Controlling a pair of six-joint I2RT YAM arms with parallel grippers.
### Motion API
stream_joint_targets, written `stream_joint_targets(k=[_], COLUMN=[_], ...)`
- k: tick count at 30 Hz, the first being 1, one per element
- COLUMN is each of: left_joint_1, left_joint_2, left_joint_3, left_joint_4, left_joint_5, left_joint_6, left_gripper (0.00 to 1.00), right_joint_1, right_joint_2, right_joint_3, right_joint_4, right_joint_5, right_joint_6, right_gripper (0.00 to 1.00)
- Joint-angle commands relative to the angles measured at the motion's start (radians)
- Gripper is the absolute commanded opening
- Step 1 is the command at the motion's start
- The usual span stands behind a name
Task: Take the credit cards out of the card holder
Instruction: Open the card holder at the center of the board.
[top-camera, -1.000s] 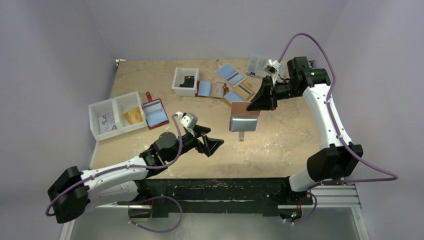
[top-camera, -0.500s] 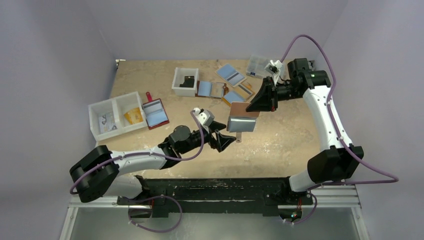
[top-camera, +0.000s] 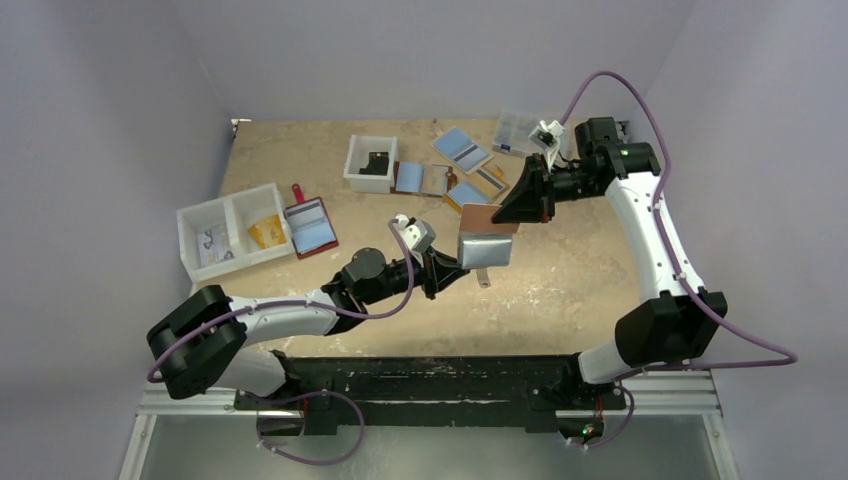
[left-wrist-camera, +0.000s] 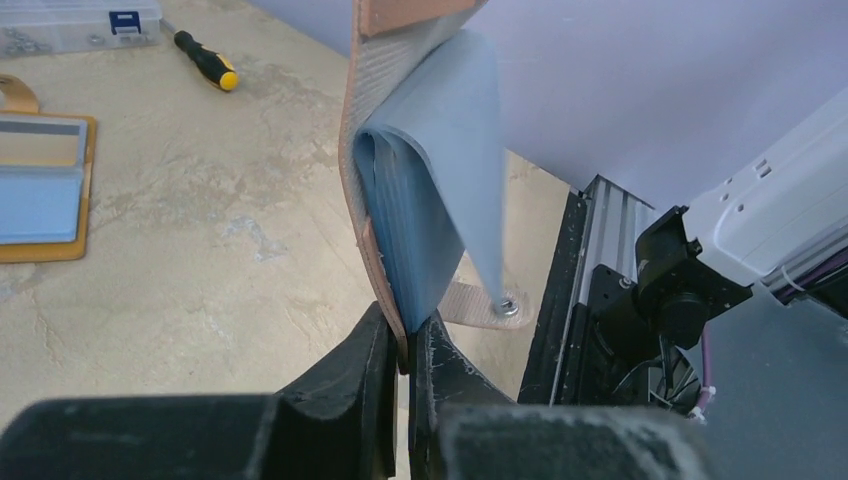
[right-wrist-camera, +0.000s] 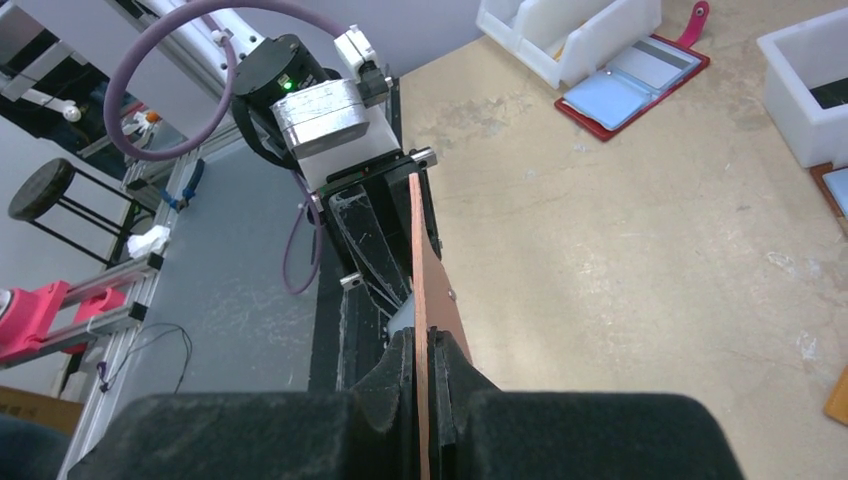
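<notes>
Midair, tan card holder (top-camera: 484, 247) hangs open, grey-lined.

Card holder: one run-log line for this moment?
phase: two-arm hold | slim tan leather-like card holder: held up off table | right fingers: shut on top edge | left fingers: shut on bottom edge | removal: not yet done

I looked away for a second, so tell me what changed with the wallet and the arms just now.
The left fingers, open before, moved in from the near left and closed on the lower edge of the hanging wallet. The right fingers still pinch its top edge in the same spot. Everything else stayed put.
</notes>
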Motion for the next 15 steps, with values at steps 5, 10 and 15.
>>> stream_joint_targets(k=[5, 10, 15], left_joint_1=[0.057, 0.114, 0.168], left_joint_2=[-0.047, -0.036, -0.005], left_joint_3=[0.030, 0.044, 0.033], left_joint_4=[-0.028, -0.198, -0.440], left_joint_5=[0.131, 0.265, 0.422], left_joint_6=[-0.250, -0.552, -0.778], left_gripper=[0.00, 0.00, 0.00], right_joint_1=[-0.003, -0.003, -0.005], right_joint_2=[-0.046, -0.050, -0.073], right_joint_3=[-0.070, -0.186, -0.272], right_joint_4=[0.124, 0.223, 0.356], right_joint_5=[0.184, 0.340, 0.490], right_joint_6=[0.079, 0.120, 0.179], right_gripper=[0.04, 0.30, 0.58])
